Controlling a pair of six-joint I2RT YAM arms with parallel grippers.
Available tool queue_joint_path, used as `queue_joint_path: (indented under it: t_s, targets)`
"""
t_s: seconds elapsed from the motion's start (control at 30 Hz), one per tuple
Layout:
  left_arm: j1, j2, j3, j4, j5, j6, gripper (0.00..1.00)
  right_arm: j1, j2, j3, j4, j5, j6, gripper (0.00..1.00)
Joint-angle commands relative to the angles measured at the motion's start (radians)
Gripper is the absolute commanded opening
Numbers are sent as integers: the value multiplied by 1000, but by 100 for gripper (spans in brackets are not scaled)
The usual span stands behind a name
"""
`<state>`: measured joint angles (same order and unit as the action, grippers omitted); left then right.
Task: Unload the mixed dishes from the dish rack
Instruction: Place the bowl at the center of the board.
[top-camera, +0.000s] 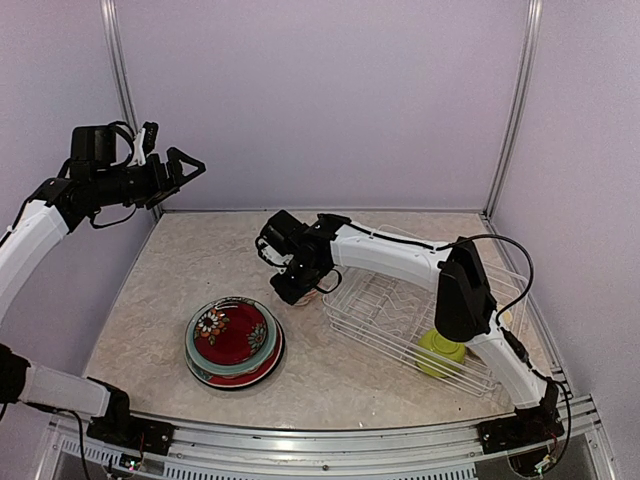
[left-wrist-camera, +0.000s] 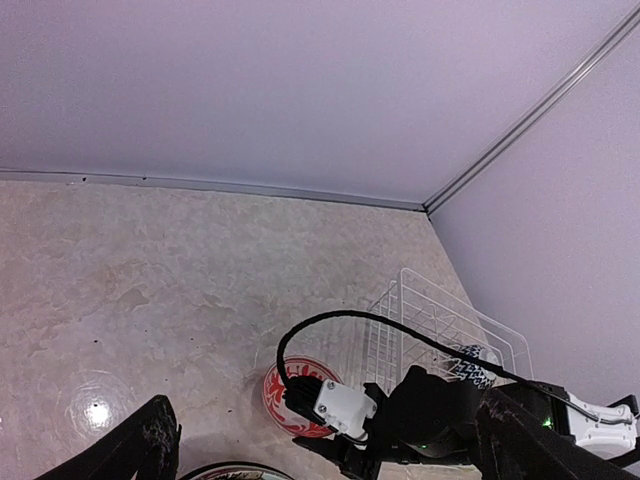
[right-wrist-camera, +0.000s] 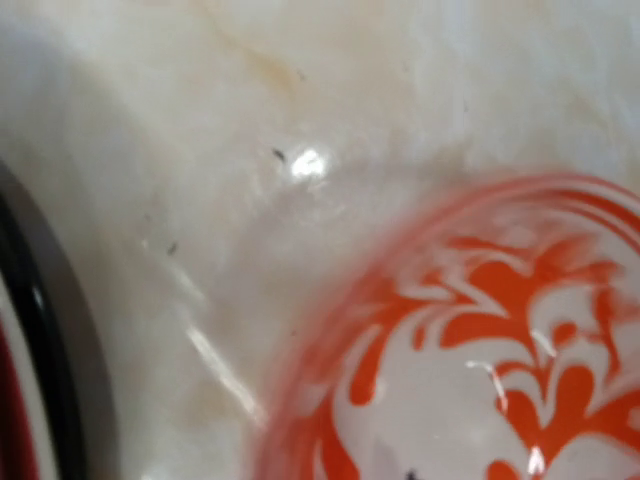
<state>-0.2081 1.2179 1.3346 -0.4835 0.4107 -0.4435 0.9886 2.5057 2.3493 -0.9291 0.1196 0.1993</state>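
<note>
The right gripper (top-camera: 292, 286) reached low over the table (top-camera: 170, 260) just left of the dish rack (top-camera: 385, 315), directly above a red-white bowl (left-wrist-camera: 285, 405) on or barely above the tabletop near the stack of floral plates (top-camera: 233, 343), apparently to place it among the unloaded dishes. No view showed its fingers, so whether they gripped the bowl or were parted could not be told. The left gripper (top-camera: 192, 165) hung high at the far left, spread wide and empty, likely parked clear, while a lime green bowl (top-camera: 438, 355) sat in the rack awaiting unloading.
</note>
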Motion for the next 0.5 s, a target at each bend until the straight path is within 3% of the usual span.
queue_joint_path:
  t_s: [0.0, 0.2, 0.47]
  targets:
    - [4, 5, 14, -8, 7, 11, 99, 10, -28, 27, 17, -21, 11, 41]
    - [4, 6, 15, -9, 4, 12, 99, 10, -133, -26, 64, -37, 36, 48]
    - [6, 13, 20, -18, -1, 15, 99, 11, -463, -385, 267, 53, 68, 49]
